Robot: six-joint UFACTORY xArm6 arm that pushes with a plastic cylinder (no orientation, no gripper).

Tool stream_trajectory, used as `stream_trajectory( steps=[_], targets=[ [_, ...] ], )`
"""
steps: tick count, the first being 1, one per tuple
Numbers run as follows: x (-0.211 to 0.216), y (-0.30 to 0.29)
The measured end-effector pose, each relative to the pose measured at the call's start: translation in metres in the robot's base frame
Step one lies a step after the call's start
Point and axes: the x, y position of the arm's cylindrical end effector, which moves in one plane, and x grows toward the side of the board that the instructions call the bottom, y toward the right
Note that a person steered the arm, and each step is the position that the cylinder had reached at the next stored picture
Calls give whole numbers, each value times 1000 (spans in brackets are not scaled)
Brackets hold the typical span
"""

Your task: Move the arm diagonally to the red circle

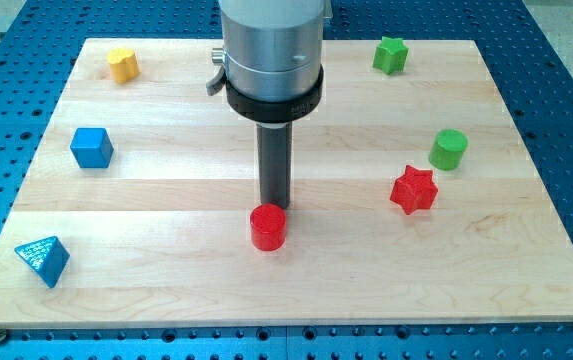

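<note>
The red circle block stands on the wooden board a little below the middle. My dark rod comes down from the grey arm head at the view's top. My tip is right behind the red circle's top edge, touching it or nearly so; the very end is partly hidden by the block.
A red star and a green cylinder lie to the right. A green star is at the top right. A yellow block is at the top left, a blue cube at the left, a blue triangle at the bottom left.
</note>
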Motion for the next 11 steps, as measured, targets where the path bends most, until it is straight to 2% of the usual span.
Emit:
stream_trajectory(
  steps=[1, 2, 4, 5, 6, 7, 9, 10, 11],
  targets=[
    [6, 31],
    [5, 20],
    [-12, -86],
    [-3, -25],
    [28, 31],
    [17, 31],
    [-62, 41],
    [-83, 62],
    [-110, 115]
  ],
)
